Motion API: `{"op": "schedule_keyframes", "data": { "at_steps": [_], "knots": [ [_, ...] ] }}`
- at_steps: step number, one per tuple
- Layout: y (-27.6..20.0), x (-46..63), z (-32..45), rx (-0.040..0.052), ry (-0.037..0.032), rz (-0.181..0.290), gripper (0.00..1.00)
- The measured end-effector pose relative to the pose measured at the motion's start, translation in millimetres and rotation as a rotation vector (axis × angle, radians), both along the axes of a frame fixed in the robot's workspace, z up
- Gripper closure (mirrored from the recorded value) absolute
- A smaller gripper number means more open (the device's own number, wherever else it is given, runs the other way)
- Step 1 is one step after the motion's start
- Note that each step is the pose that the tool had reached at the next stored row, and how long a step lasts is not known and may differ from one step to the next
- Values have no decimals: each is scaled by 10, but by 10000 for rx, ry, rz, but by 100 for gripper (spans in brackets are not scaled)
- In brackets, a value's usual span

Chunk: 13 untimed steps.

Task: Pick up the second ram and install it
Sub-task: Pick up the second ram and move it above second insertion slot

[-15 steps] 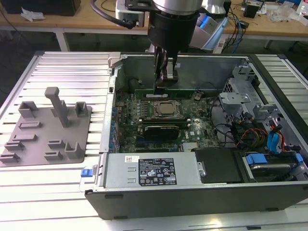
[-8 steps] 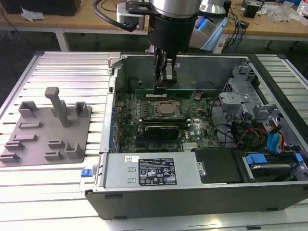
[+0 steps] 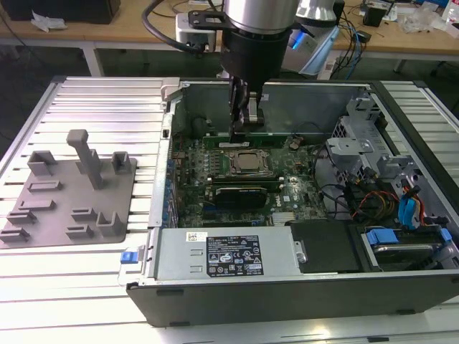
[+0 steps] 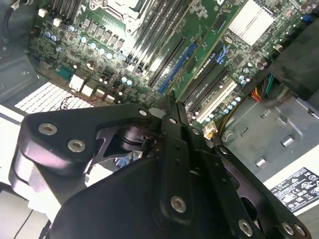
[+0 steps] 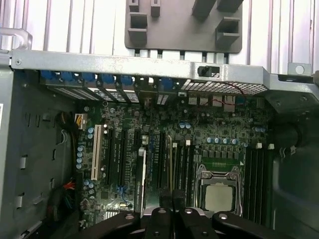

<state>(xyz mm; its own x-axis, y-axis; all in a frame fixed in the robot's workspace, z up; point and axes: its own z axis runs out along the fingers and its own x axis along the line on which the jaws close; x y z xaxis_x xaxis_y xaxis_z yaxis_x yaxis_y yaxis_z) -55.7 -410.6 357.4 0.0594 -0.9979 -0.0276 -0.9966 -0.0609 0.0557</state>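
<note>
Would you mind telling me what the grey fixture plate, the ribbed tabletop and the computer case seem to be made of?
Grey fixture plate: probably plastic, matt, uniform grey with soft moulded edges.
Ribbed tabletop: likely aluminium, satin silver with straight grooves catching light.
Computer case: apparently sheet steel, bare dull grey inside, thin folded rims.

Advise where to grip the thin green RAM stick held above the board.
Keep pinching the thin green RAM stick midway on its upper long edge, straight down from above. It appears to hang in the closed gripper above the board, held by that edge.
</note>
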Motion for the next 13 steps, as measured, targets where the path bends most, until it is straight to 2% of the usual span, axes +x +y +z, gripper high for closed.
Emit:
{"op": "schedule_keyframes", "data": {
  "at_steps": [4,7,13],
  "knots": [
    [53,22,-45,1,0,15,91],
    [83,33,-118,0,-2,42,91],
    [107,35,-200,-1,-2,48,91]
  ]
}}
